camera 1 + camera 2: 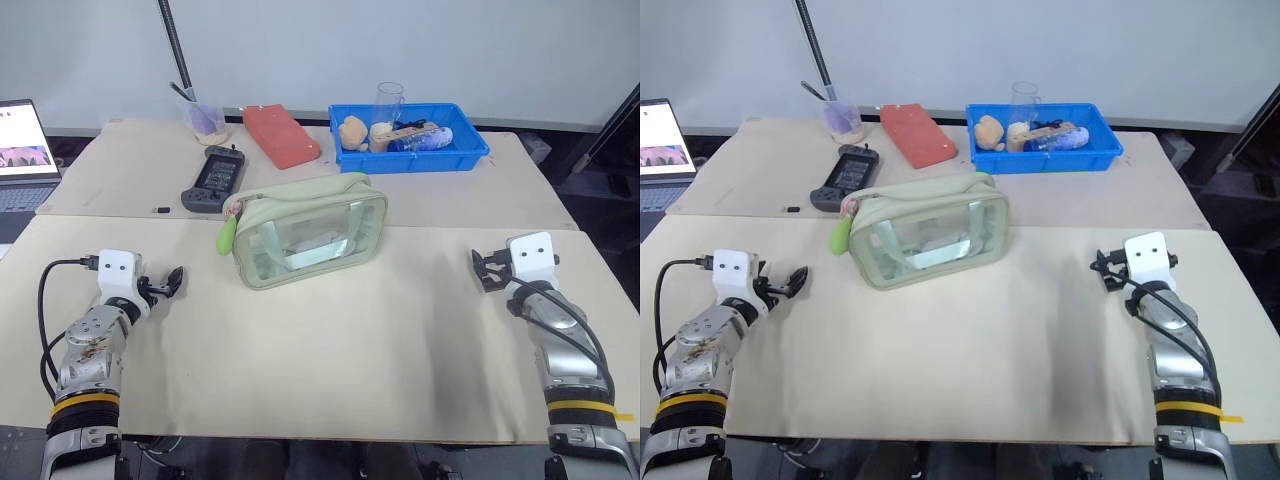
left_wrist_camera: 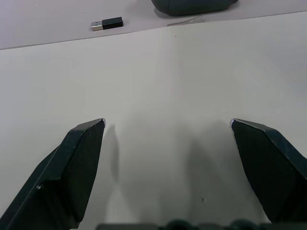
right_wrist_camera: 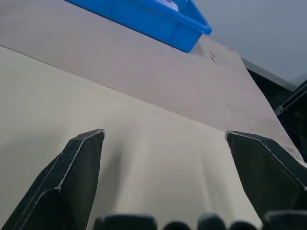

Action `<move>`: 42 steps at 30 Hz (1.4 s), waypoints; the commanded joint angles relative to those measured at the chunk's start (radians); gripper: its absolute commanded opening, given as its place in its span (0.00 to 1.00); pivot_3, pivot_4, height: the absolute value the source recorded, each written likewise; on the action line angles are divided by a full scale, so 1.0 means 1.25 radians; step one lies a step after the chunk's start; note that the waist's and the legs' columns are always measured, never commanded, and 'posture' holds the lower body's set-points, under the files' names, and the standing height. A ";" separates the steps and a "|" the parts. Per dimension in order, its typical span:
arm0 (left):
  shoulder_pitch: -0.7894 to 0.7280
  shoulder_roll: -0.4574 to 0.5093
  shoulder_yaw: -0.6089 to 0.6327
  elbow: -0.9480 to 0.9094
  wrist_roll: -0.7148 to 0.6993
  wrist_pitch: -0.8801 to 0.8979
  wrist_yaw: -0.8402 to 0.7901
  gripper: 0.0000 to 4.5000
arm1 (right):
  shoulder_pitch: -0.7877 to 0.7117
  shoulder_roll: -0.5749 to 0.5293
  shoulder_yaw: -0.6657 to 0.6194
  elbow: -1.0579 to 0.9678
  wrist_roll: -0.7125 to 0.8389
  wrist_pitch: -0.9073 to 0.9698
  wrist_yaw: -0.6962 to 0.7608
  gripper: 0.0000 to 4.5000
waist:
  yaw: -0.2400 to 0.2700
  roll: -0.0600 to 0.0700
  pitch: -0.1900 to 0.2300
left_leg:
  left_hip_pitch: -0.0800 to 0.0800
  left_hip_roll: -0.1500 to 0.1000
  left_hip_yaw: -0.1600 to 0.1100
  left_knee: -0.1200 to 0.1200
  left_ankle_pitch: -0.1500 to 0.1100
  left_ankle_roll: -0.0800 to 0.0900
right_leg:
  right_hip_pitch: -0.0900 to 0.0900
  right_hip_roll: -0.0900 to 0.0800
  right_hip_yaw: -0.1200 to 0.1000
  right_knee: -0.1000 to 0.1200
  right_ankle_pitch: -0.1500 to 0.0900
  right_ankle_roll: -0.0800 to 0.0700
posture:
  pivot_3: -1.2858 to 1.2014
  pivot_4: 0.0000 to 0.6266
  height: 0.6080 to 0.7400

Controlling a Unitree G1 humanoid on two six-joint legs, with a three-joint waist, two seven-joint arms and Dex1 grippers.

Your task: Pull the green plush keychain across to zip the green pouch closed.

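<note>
Green pouch (image 1: pixel 308 230) sat just above the middle of the frame on the beige surface (image 1: pixel 330 330) when I looked, its clear window panel facing up and toward me. I could see the green plush keychain (image 1: pixel 228 235) hanging at the pouch's left end, lying against the surface there. Behind the pouch, in the upper right of the frame, a blue bin (image 1: pixel 408 138) held a beige plush toy (image 1: pixel 353 132) and a few other bits I could not make out. A red flat case (image 1: pixel 281 134) lay at top centre, and a dark handheld console (image 1: pixel 214 179) lay just below and left of it. A laptop (image 1: pixel 24 150) stood at the far left edge. A small black USB stick (image 2: pixel 107 23) lay on the surface ahead of my left arm.

My left gripper (image 1: pixel 166 282) hung low at the lower left, fingers spread wide with nothing between them. My right gripper (image 1: pixel 485 270) was at the right edge, likewise spread fully apart and empty. Both were well apart from the pouch.
</note>
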State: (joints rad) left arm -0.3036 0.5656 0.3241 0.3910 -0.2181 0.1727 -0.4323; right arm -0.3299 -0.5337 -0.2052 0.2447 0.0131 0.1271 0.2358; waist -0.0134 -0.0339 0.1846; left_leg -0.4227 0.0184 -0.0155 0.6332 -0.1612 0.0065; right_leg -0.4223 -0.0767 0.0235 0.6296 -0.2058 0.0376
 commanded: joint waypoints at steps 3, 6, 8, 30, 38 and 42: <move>0.006 0.029 0.034 -0.059 -0.039 0.006 -0.035 1.00 | -0.019 -0.025 -0.015 -0.014 -0.002 -0.026 0.005 0.99 | 0.000 0.000 0.000 | 0.000 0.000 0.000 0.000 0.000 0.000 | 0.000 0.000 0.000 0.000 0.000 0.000 | 0.52 0.24 1.00; 0.011 0.060 0.057 -0.116 -0.089 0.043 -0.087 1.00 | -0.043 -0.056 -0.013 -0.024 0.017 -0.019 0.061 0.99 | -0.001 0.000 0.000 | -0.001 0.000 0.000 0.000 0.000 0.000 | -0.001 0.000 0.000 0.000 0.000 0.000 | 0.52 0.24 1.00; 0.009 0.106 0.065 -0.180 -0.131 0.091 -0.143 1.00 | -0.078 -0.102 -0.002 -0.040 0.051 0.001 0.160 0.99 | -0.002 0.000 0.000 | -0.001 0.000 0.000 0.000 0.000 0.000 | -0.001 0.000 0.000 0.000 0.000 0.000 | 0.52 0.24 1.00; -0.520 0.195 -0.512 -0.431 0.013 0.304 -0.388 1.00 | -0.404 -0.222 0.071 -0.489 0.465 0.551 0.504 0.99 | -0.003 0.000 0.001 | -0.003 0.001 0.000 -0.001 0.000 0.001 | -0.002 0.001 -0.001 0.000 -0.004 0.003 | 0.52 0.24 1.00; -0.514 0.200 -0.538 -0.358 0.123 0.184 -0.454 0.39 | -0.379 -0.247 0.055 -0.541 0.483 0.581 0.461 1.00 | 0.002 0.000 0.001 | -0.005 0.001 0.000 0.001 0.000 0.001 | -0.003 0.000 -0.001 -0.001 -0.003 0.003 | 0.52 0.24 1.00; -0.514 0.187 -0.532 -0.337 0.145 0.149 -0.477 0.00 | -0.386 -0.248 0.057 -0.547 0.492 0.588 0.447 1.00 | 0.001 0.000 0.001 | -0.006 0.000 0.000 0.001 0.000 0.001 | -0.003 0.000 -0.001 -0.001 -0.003 0.002 | 0.52 0.24 1.00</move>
State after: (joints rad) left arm -0.9358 0.8012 -0.3594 -0.0223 -0.0558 0.3870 -1.0165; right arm -0.7963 -0.8290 -0.0942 -0.4056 0.6137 0.8594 0.8077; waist -0.0119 -0.0335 0.1854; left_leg -0.4299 0.0190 -0.0150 0.6343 -0.1615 0.0072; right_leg -0.4264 -0.0768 0.0220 0.6290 -0.2093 0.0406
